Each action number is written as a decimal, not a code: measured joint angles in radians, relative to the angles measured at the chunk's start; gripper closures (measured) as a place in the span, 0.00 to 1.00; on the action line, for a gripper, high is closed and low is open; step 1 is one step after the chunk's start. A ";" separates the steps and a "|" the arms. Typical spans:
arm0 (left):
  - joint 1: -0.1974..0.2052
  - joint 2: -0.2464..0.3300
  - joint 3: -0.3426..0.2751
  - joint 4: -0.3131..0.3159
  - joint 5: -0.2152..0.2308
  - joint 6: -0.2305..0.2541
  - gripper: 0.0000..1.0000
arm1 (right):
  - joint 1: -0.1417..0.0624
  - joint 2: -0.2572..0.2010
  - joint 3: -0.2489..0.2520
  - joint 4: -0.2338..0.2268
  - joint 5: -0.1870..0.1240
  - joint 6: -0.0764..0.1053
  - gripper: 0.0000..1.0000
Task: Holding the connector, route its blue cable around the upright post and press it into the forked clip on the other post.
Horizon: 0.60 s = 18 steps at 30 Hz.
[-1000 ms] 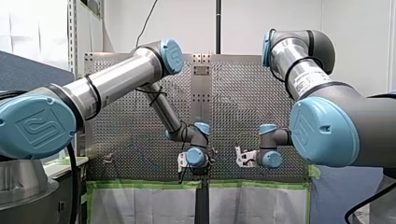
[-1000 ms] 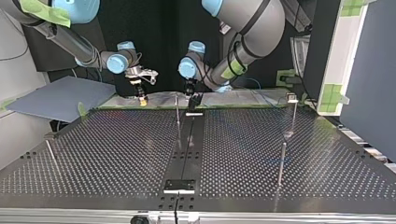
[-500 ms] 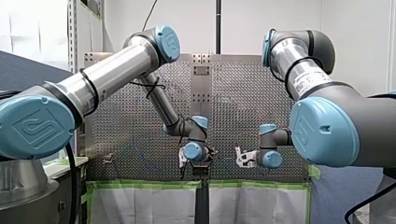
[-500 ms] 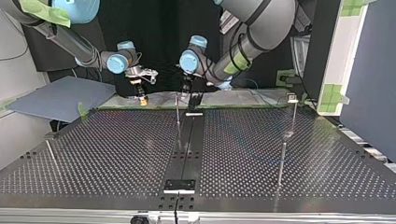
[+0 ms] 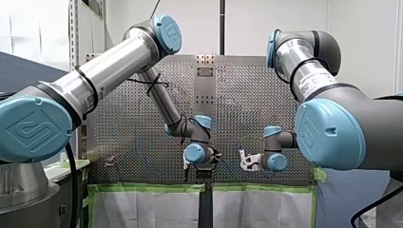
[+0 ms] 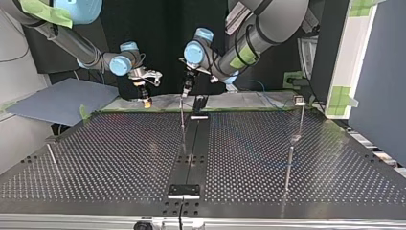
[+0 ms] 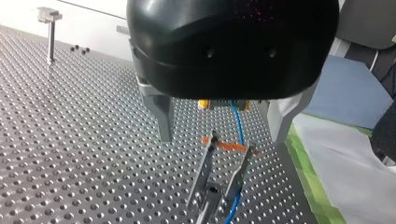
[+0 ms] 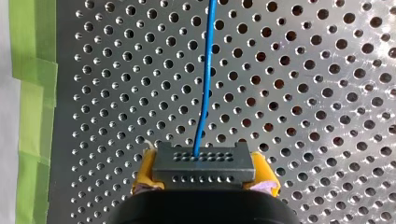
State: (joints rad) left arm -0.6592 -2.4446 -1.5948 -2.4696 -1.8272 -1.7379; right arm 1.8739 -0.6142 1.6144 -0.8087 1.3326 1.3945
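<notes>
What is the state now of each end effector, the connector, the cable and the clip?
left end effector: open, empty
right end effector: shut on connector
connector: gripped between yellow pads
cable: runs between the prongs of clip
clip: cable in its fork

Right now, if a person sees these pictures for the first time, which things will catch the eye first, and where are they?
First the blue cable, a bright line across the perforated table, leaving the connector clamped between the yellow pads of my right gripper. Next, in the left wrist view, my left gripper hangs open with the forked clip just ahead of it, where the same cable passes by the prongs.
</notes>
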 joint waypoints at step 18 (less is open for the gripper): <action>-0.021 0.008 -0.013 -0.017 -0.019 0.000 0.00 | 0.000 0.000 0.000 0.000 0.000 0.000 1.00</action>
State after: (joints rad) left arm -0.6798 -2.4366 -1.6083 -2.4869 -1.8463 -1.7379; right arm 1.8737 -0.6146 1.6140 -0.8086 1.3327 1.3946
